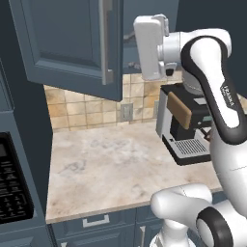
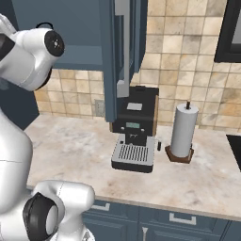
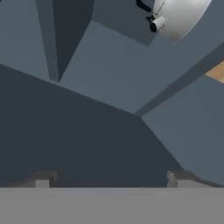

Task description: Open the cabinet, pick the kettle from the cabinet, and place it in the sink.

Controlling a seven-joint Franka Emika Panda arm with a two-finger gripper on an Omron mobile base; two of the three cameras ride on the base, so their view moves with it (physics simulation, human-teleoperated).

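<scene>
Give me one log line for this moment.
cabinet: door open | kettle: inside, ungrasped | hand: open, facing interior

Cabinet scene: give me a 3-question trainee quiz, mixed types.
1. True or false: the cabinet door stands open.
2. In the right base view, what stands on the counter to the right of the coffee machine? A) paper towel roll B) toaster C) fruit bowl
3. Fill in: in the hand view, the claw, with the kettle ahead of it, is ____ (open/shut).

Key: 1 true; 2 A; 3 open, fingertips apart with nothing between them.
</scene>
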